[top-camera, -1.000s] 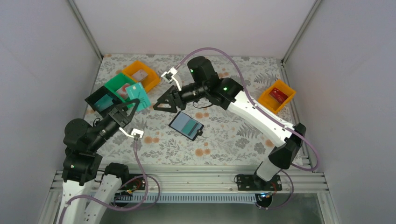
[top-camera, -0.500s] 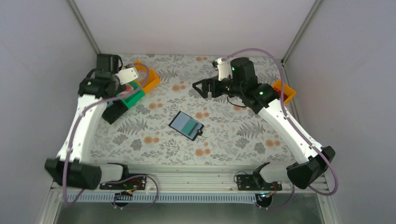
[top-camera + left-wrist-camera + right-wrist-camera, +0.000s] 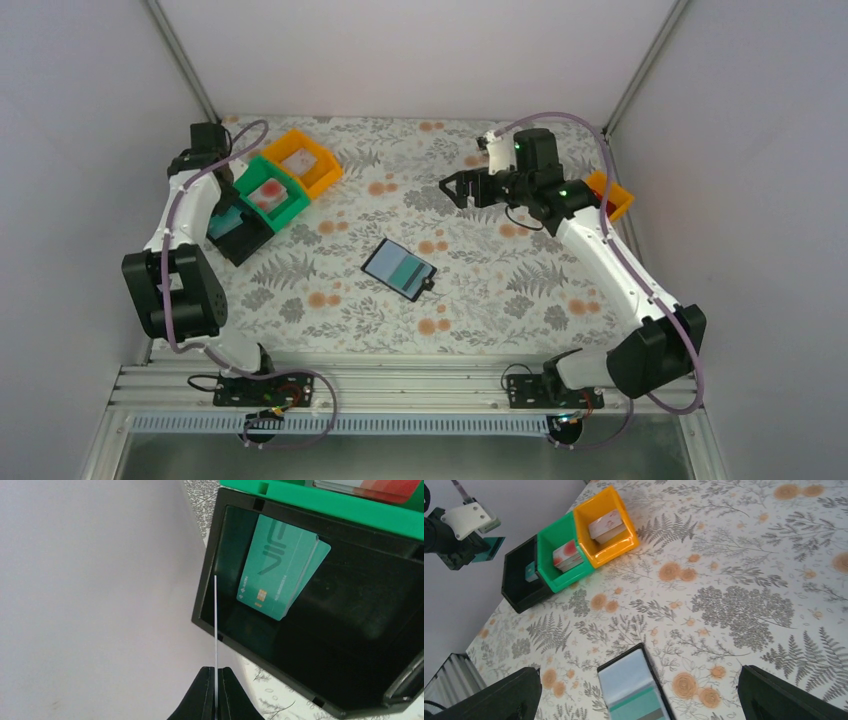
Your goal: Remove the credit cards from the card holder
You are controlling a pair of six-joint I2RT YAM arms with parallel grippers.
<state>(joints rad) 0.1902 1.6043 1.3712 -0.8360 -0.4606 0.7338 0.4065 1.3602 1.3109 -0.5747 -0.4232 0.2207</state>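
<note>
The card holder (image 3: 399,269) lies open mid-table, black with a grey-blue inside; a teal credit card (image 3: 640,706) sits in its pocket. My right gripper (image 3: 452,190) is open and empty, hovering above and behind the holder (image 3: 626,672), which shows between its fingers (image 3: 499,695). My left gripper (image 3: 215,672) is shut on a teal credit card, seen edge-on (image 3: 215,620) in its wrist view and from the side in the right wrist view (image 3: 491,549). It is held over the left rim of the black bin (image 3: 350,645). A red card shows partly in the right orange bin.
The black bin (image 3: 238,228) holds a few teal cards (image 3: 280,570). A green bin (image 3: 268,192) and an orange bin (image 3: 303,160) with cards stand beside it. Another orange bin (image 3: 612,197) is at the right, partly behind my right arm. The left wall is close.
My left arm moved left and down, carrying the teal card to the black bin's edge. My right gripper drew back and right, away from the card holder.
</note>
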